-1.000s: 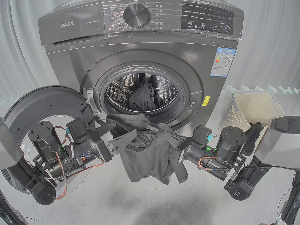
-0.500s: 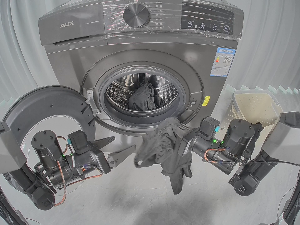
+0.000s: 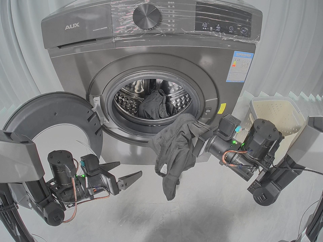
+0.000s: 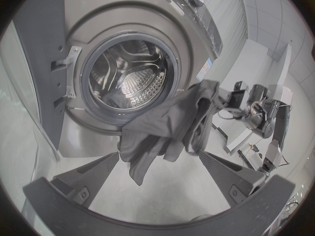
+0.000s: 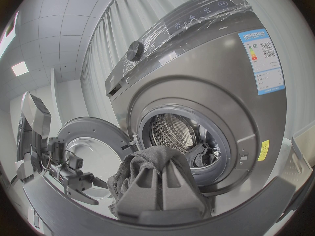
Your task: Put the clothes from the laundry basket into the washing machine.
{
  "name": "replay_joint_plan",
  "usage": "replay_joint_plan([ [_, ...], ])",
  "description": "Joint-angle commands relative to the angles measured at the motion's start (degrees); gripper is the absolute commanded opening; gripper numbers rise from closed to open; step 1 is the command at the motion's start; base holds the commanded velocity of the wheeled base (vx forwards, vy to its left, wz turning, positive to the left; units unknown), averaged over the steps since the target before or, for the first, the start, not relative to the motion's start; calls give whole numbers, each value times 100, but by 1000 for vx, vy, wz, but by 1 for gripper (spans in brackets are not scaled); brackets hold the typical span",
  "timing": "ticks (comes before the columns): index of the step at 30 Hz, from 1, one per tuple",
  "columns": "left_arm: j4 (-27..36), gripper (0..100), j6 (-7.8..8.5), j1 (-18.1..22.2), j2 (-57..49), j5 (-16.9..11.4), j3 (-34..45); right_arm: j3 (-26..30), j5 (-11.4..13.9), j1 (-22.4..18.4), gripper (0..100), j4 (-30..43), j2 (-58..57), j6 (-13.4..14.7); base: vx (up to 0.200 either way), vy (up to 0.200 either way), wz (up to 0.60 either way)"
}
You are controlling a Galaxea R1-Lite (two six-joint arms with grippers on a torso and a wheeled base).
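Observation:
A dark grey garment [image 3: 175,148] hangs from my right gripper [image 3: 198,131], which is shut on it just below and right of the washing machine's open drum [image 3: 153,99]. In the right wrist view my right gripper [image 5: 162,177] pinches the bunched garment [image 5: 137,171] in front of the drum [image 5: 177,138]. Another dark garment [image 3: 154,105] lies inside the drum. My left gripper [image 3: 126,171] is open and empty, low at the left. The left wrist view has its fingers [image 4: 98,171] spread below the hanging garment [image 4: 167,125]. The cream laundry basket [image 3: 276,115] stands at the right.
The round machine door [image 3: 50,118] stands swung open at the left, close above my left arm. Pale curtains hang behind the machine. Bare grey floor [image 3: 134,212] lies in front.
My left gripper has dropped low toward the left. My right gripper has carried the garment, now hanging bunched, up and right toward the drum's rim.

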Motion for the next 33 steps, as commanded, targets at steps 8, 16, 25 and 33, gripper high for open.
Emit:
replay_joint_plan([
  [8,-4,100,493,28,704,43,-409,-44,36,119,0,8,-249,2,0,0,0],
  [16,-4,100,607,-24,915,298,-866,-35,28,216,0,25,-337,2,0,0,0],
  [25,-4,100,1126,-235,1275,316,-1402,-44,-8,374,0,52,-424,2,0,0,0],
  [33,-4,100,1381,-253,1627,404,-1877,-35,-16,470,0,78,-504,2,0,0,0],
])
